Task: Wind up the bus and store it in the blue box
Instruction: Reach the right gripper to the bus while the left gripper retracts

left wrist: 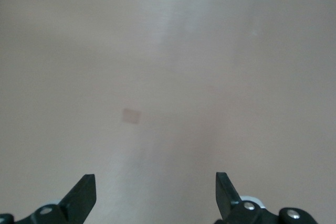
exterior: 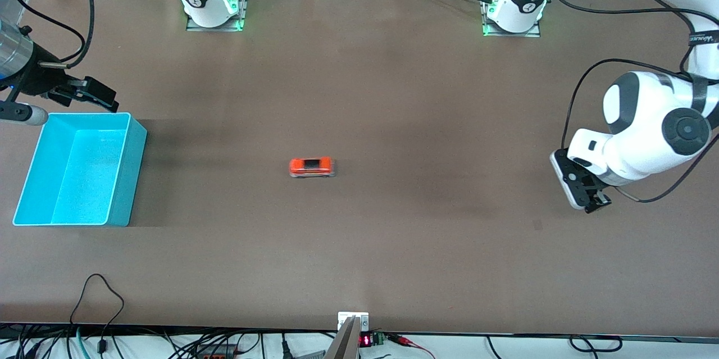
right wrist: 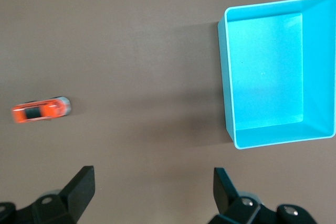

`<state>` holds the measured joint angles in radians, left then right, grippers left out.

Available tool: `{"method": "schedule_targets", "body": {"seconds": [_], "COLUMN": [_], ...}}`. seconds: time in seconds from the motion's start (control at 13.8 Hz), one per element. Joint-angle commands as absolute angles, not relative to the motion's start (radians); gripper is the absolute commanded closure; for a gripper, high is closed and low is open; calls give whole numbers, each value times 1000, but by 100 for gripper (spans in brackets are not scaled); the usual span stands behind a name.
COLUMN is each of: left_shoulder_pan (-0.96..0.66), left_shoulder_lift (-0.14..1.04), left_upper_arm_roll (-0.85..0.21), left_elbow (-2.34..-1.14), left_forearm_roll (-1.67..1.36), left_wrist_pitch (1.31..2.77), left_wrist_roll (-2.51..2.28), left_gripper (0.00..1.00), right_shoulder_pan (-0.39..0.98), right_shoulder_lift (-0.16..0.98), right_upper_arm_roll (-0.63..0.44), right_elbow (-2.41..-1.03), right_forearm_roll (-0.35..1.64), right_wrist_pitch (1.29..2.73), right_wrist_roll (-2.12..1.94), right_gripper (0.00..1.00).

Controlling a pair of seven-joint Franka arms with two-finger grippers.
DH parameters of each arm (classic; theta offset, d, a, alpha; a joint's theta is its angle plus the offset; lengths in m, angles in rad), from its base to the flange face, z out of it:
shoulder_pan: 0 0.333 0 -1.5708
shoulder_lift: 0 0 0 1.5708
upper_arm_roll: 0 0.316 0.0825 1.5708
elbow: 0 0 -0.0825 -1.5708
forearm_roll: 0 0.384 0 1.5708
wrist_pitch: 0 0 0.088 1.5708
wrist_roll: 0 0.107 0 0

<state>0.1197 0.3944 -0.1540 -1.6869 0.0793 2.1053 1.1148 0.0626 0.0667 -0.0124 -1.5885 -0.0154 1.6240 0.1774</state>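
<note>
The small orange-red bus [exterior: 312,167] stands on its wheels on the brown table near the middle, lengthwise along the table. It also shows in the right wrist view [right wrist: 41,111]. The blue box [exterior: 128,173] stands open and empty at the right arm's end of the table and shows in the right wrist view [right wrist: 227,77]. My right gripper [exterior: 104,98] is open and empty, in the air over the table just beside the box's edge [right wrist: 152,174]. My left gripper [exterior: 592,199] is open and empty over bare table at the left arm's end [left wrist: 156,178].
A small square patch [exterior: 537,225] lies on the table under the left gripper and shows in the left wrist view [left wrist: 132,115]. The two arm bases [exterior: 213,2] [exterior: 514,8] stand along the table's edge. Cables and a small device [exterior: 353,322] lie at the edge nearest the front camera.
</note>
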Motion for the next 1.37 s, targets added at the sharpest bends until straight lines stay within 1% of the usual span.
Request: {"method": "schedule_targets", "body": {"seconds": [0.0, 0.29, 0.43, 0.51, 0.65, 0.72, 0.87, 0.94, 1.08, 1.16, 1.3], "left_shoulder_pan": [109, 68, 26, 23, -4, -17, -18, -18, -17, -17, -5], "left_shoulder_lift": [373, 325, 292, 275, 265, 256, 230, 216, 192, 175, 143], "left_upper_arm_roll": [-117, -86, -39, -22, 15, 26, 55, 64, 104, 109, 107], "left_elbow": [-1666, -1666, -1666, -1663, -1594, -1573, -1568, -1568, -1553, -1542, -1532], "left_forearm_roll": [75, 78, 80, 77, 78, 77, 74, 60, -38, -38, -49], "left_wrist_pitch": [2083, 2085, 2082, 2059, 1943, 1910, 1904, 1893, 1811, 1766, 1714], "left_wrist_roll": [955, 590, 455, 412, 280, 220, 141, 132, 68, 26, -55], "left_gripper": [0, 0, 0, 0, 0, 0, 0, 0, 0, 0, 0], "right_shoulder_pan": [61, 63, 64, 64, 55, 55, 55, 57, 43, 31, 11], "right_shoulder_lift": [80, 97, 103, 106, 110, 124, 149, 155, 182, 193, 195], "right_upper_arm_roll": [-9, -8, -2, -2, -2, -3, -3, -5, -5, -5, 0], "right_elbow": [-1580, -1591, -1591, -1589, -1591, -1591, -1591, -1603, -1620, -1631, -1698], "right_forearm_roll": [-3, -2, 2, 2, 2, 2, -8, -14, -21, -21, -23], "right_wrist_pitch": [1612, 1602, 1592, 1592, 1592, 1592, 1592, 1588, 1588, 1586, 1646], "right_wrist_roll": [182, 178, 157, 128, 16, -36, -124, -252, -351, -418, -544], "right_gripper": [0, 0, 0, 0, 0, 0, 0, 0, 0, 0, 0]}}
